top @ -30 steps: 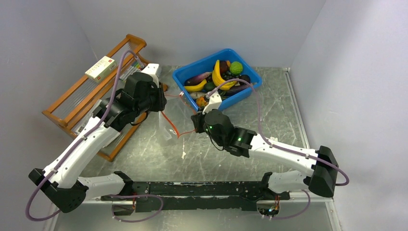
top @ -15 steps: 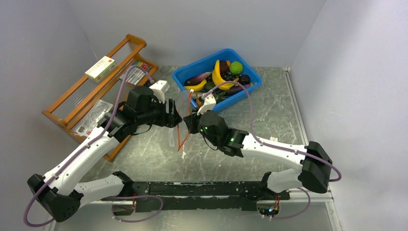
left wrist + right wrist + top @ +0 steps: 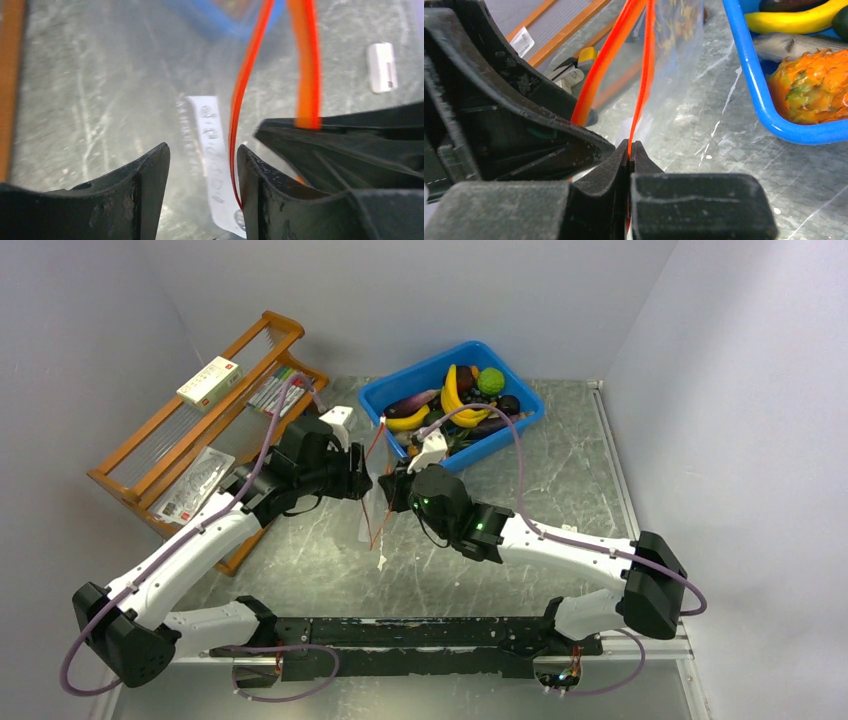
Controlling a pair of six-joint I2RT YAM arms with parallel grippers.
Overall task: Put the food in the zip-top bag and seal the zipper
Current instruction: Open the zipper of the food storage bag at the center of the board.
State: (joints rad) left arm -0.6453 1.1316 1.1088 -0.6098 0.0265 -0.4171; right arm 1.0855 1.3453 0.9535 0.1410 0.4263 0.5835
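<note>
Right gripper [image 3: 630, 146]: pinched tight on the zipper [image 3: 647, 65].
Left gripper [image 3: 202, 160]: jaws apart, zipper between them.
Zip-top bag [image 3: 366, 530]: between both grippers.
Food [image 3: 452, 390]: in blue bin [image 3: 430, 362], far.

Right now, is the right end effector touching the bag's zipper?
Touching. The right wrist view shows the zipper running down into the shut right end effector, pinched at its tips.

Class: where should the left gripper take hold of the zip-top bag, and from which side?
Probably the free zipper strip, opposite the lip the right gripper pinches. It is thin and bowed away, so the left gripper comes from the left, jaws straddling it.
</note>
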